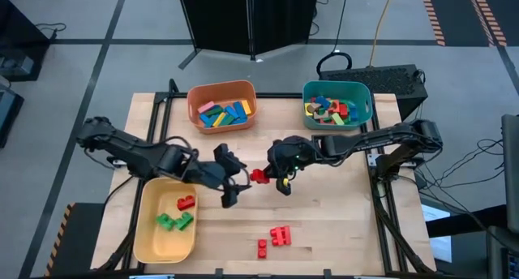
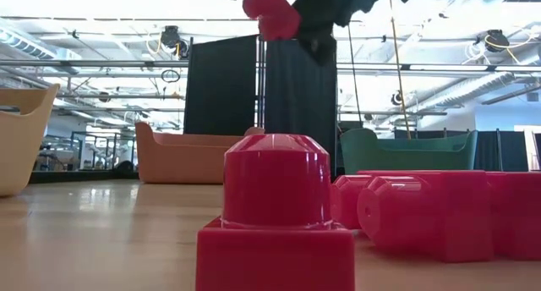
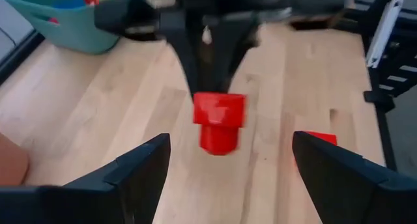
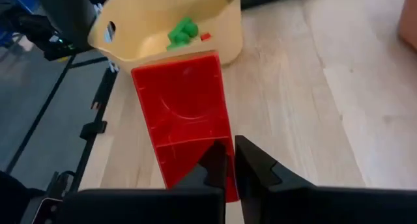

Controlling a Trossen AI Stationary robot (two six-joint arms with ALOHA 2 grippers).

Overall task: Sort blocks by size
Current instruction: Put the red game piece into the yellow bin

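right hand (image 1: 270, 178) pinches a red block (image 1: 259, 176) above the worktop (image 1: 340, 214); left hand (image 1: 235, 175) faces it just beside, fingers spread wide, holding nothing.

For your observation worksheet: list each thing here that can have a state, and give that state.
left gripper: open, empty, facing the held block.
right gripper: shut on red block, raised above table.
two red blocks: loose on table.
yellow bin: holds few blocks.
orange bin: part filled.
teal bin: part filled.

Three bins (image 1: 221, 106), two loose red blocks (image 1: 276, 238)
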